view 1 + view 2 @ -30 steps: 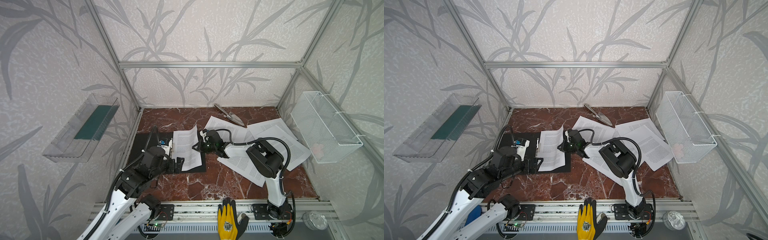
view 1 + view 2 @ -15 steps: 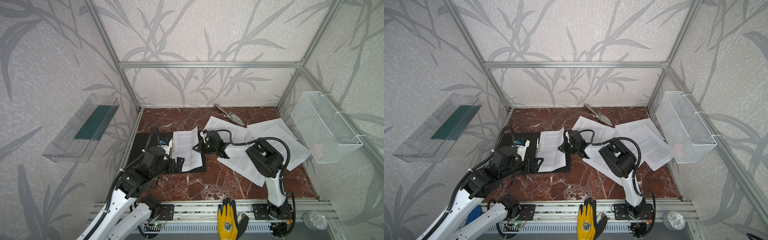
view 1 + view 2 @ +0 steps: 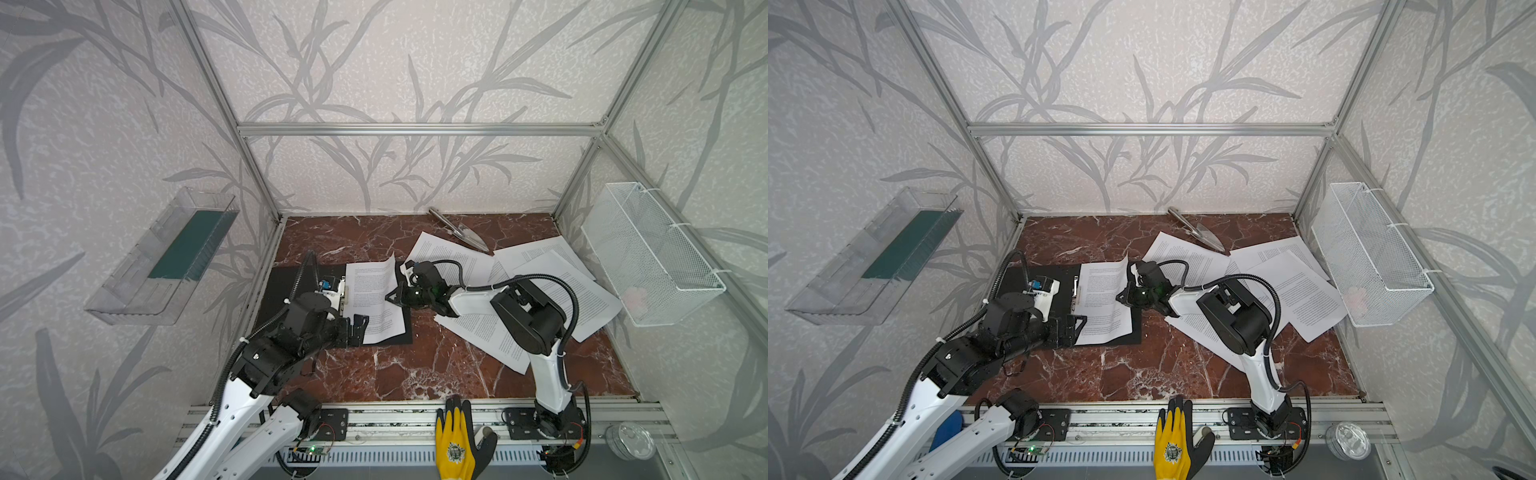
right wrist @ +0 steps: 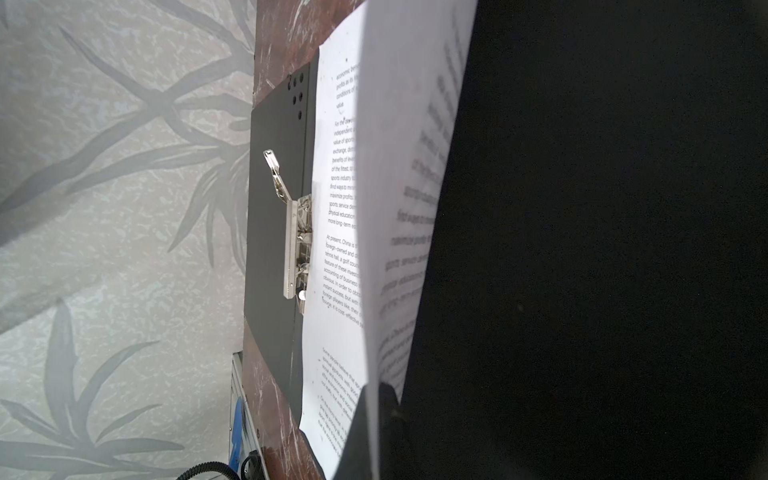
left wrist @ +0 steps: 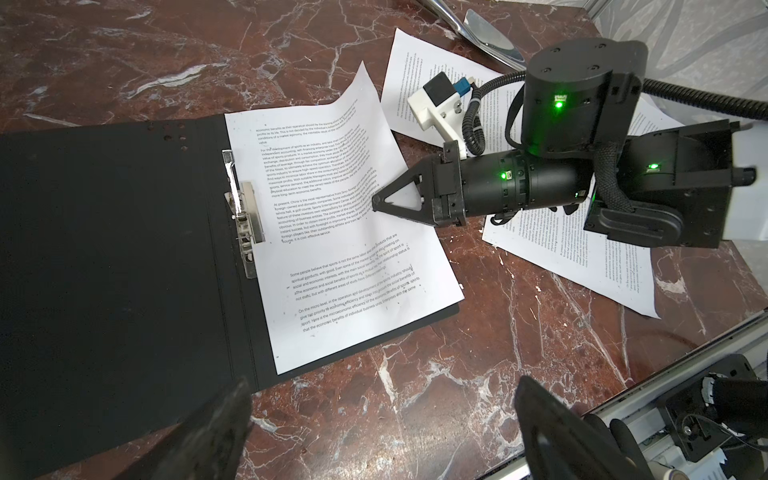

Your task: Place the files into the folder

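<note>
Pinching a curled white sheet (image 5: 345, 270) above the matte-black folder (image 5: 116, 249): right claw (image 5: 375, 203) (left claw (image 5: 382, 390) spread).

Marble (image 3: 415, 374) before the folder (image 3: 282, 286) lies free; loose files (image 3: 561, 286) clutter the right.

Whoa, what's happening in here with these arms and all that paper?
Two robot arms are filling an open black folder with paper. One sheet lies in it beside the metal clip, with a corner curling up. The right gripper, shut, has its tip on that sheet. The left gripper hangs open at the folder's near edge, holding nothing. More sheets lie loose on the table.
</note>
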Robot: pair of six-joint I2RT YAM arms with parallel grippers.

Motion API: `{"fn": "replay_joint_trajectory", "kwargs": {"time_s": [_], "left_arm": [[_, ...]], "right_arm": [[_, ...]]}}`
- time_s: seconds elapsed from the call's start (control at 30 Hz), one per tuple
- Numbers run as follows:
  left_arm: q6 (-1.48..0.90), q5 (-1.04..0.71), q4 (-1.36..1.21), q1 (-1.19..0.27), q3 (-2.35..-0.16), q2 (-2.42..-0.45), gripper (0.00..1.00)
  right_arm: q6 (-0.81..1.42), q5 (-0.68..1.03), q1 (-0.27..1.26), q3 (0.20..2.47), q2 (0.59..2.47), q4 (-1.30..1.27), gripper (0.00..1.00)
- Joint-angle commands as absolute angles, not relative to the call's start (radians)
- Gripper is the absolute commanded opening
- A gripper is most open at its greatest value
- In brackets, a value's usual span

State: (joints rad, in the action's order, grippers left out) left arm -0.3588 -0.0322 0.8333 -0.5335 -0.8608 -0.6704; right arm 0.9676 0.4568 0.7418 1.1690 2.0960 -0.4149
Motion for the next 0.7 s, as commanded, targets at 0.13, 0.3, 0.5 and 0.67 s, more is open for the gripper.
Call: {"fn": "replay_joint_trajectory", "kwargs": {"time_s": [0.13,0.3,0.5,0.67], "left_arm": [[-0.345,-0.035,0.833,-0.529,-0.851,-0.670,0.99],[-0.345,-0.035,0.832,-0.528,-0.851,-0.670,0.99],[-0.345,-0.034,0.833,-0.528,-0.850,-0.670,0.99],[-0.345,-0.034,0.833,-0.529,-0.850,-0.670,0.99]], "right_arm": [[0.948,0.477,0.738,1.195,2.119,-0.402,0.04],[0.947,0.477,0.738,1.198,2.125,-0.398,0.07],[0.944,0.468,0.736,1.202,2.125,-0.374,0.21],[0.942,0.459,0.732,1.199,2.119,-0.348,0.32]]}}
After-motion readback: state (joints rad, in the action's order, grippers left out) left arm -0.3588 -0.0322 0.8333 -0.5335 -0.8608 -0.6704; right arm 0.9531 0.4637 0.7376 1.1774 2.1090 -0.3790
